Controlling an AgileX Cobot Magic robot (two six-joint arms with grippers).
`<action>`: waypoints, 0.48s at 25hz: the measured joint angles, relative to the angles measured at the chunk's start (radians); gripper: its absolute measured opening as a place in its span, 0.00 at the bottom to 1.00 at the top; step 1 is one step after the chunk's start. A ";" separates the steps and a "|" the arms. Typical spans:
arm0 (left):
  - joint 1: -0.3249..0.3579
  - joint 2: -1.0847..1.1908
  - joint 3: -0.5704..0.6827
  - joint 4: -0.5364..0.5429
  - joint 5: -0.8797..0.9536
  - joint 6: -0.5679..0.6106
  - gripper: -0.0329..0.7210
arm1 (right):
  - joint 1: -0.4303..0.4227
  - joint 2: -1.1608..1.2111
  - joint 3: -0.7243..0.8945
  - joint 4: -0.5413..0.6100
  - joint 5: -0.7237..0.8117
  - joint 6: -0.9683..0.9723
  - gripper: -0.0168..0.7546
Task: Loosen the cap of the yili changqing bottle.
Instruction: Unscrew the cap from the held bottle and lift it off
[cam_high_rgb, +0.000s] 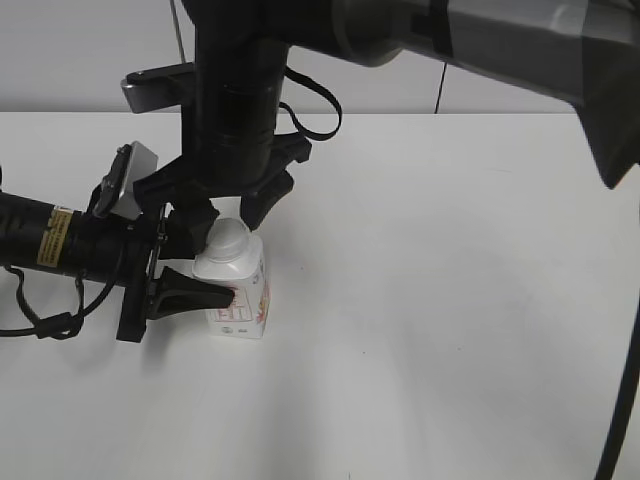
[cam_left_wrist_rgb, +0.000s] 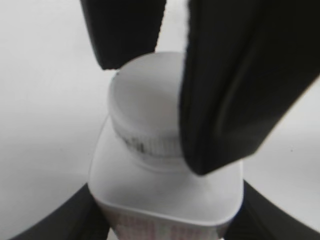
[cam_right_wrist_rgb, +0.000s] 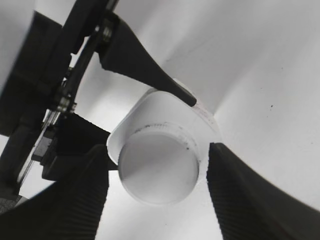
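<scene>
Around the bottle (cam_high_rgb: 240, 295), left claw (cam_high_rgb: 205, 285) part open; right claw (cam_right_wrist_rgb: 157, 200) open astride cap (cam_right_wrist_rgb: 157, 172).

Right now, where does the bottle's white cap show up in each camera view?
Exterior view: the cap sits left of centre, on top of the yili changqing bottle, under the right arm.
Left wrist view: centre, partly hidden by a dark finger.
Right wrist view: lower centre, seen from above between two ribbed fingers.
Shared landmark: the bottle's sloped white shoulder just below the cap.

Black arms (cam_high_rgb: 240, 90) (yellow label (cam_high_rgb: 56, 237) on one), ribbed fingers (cam_right_wrist_rgb: 75, 200).
</scene>
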 joint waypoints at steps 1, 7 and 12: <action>0.000 0.000 0.000 0.000 0.000 0.000 0.55 | 0.000 0.000 0.000 0.000 0.000 0.000 0.66; 0.000 0.000 0.000 0.000 0.000 0.000 0.55 | 0.000 0.001 0.000 0.000 0.000 0.000 0.65; 0.000 0.000 0.000 0.000 0.000 0.000 0.55 | 0.000 0.020 0.000 0.000 0.000 -0.001 0.62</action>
